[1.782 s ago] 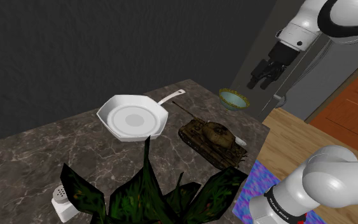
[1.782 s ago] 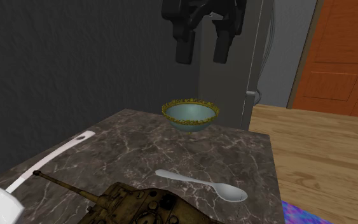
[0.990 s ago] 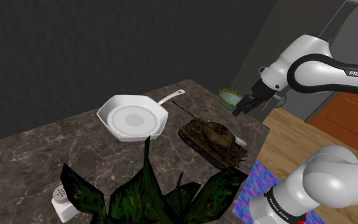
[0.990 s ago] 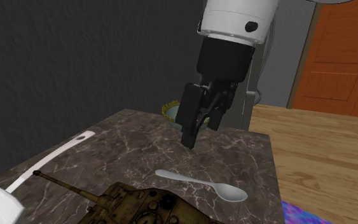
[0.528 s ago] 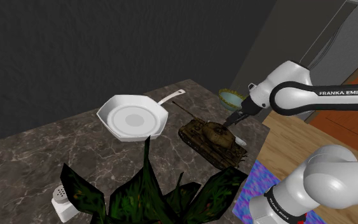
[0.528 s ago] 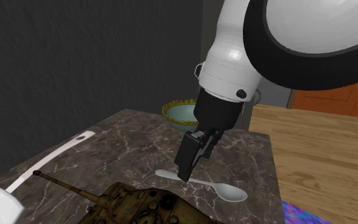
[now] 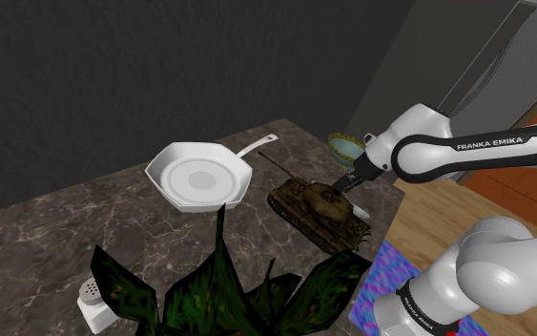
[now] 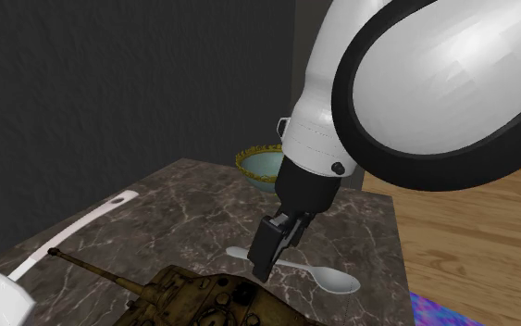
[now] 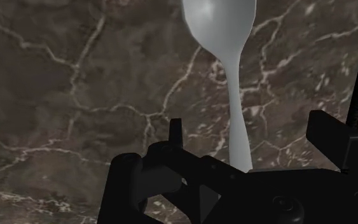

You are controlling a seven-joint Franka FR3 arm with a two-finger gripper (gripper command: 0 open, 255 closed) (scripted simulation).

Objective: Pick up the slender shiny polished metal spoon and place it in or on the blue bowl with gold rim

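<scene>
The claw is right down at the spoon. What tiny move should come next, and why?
Probably close the jaws. The gripper sits low over the marbled counter with its jaws open, and the handle of the pale spoon lies between them, not yet clasped.

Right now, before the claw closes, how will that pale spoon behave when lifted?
Probably light and stiff: the spoon is thin, one smooth piece. Its narrow handle may swivel once the open gripper pinches it. Lying flat on the marble counter, it likely won't roll, though a nudge could spin it.

Home kitchen: marble counter (image 7: 66,229), white frying pan (image 7: 199,178), wood floor (image 8: 471,250)
</scene>
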